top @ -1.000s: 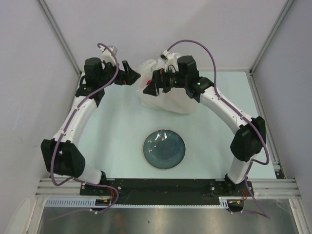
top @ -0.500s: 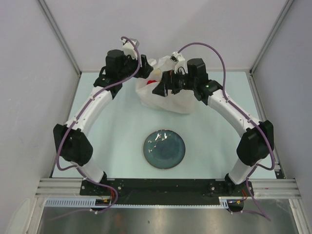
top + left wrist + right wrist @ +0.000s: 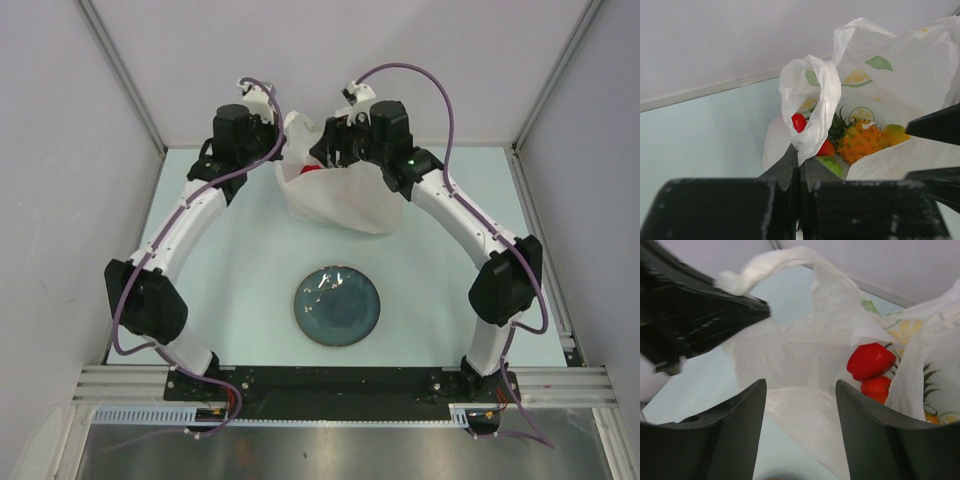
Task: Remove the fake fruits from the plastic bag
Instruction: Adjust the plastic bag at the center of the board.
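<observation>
Moved since a second ago: left gripper, in from the open left side of the table to the left rim of the bag; right gripper, up and back over the bag mouth.

Left gripper pinched fully closed on the left handle, white loop bunched above the fingertips, that rim lifted. Right gripper spread wide, nothing held. Bag wall between and beyond its fingers; contact with the film hard to judge from the wrist view, possibly none.

Bag at the far edge of the table, just in front of the back wall, little room behind it. Mouth open upward between the two grippers, gap narrow.

All fruit inside the bag:
- two red fruits near the left rim
- pineapple with green crown in the middle
- green fruit low, beside the left fingertips
- yellow fruit further right

Plate near the front edge of the table, well apart from the bag. Free strip of table between bag and plate, more free surface left and right of the plate out to the table's side edges.
</observation>
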Tool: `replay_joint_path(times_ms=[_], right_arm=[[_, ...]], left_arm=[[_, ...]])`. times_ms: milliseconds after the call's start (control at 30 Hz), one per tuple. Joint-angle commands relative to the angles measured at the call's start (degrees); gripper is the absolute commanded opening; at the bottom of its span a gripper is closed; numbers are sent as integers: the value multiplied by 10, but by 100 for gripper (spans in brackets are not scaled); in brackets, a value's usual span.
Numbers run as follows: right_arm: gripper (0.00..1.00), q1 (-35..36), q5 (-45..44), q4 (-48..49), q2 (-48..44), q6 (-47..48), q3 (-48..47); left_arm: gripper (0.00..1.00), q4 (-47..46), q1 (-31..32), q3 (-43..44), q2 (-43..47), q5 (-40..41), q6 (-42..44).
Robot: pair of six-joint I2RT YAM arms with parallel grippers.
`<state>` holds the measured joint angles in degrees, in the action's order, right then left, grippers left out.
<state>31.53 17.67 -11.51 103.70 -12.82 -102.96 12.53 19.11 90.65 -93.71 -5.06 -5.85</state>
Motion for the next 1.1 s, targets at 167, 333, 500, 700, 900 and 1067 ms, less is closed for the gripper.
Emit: replay_joint_path(times_ms=[167, 333, 500, 700, 900, 1067], right_arm=[[54, 1, -127, -48, -49, 126, 194], [55, 19, -140, -20, -171, 181, 366], [60, 17, -114, -19, -244, 213, 433], [64, 16, -22, 13, -300, 172, 396], [66, 67, -51, 51, -233, 196, 306], [70, 107, -144, 90, -159, 314, 268]], left_arm=[[0, -22, 0, -54, 73, -16, -29], [0, -36, 2, -155, 115, -43, -57], [0, -45, 2, -253, 150, -53, -77], [0, -44, 6, -300, 175, -58, -96], [0, -45, 6, -302, 186, -40, -93], [0, -48, 5, -304, 189, -42, -92]])
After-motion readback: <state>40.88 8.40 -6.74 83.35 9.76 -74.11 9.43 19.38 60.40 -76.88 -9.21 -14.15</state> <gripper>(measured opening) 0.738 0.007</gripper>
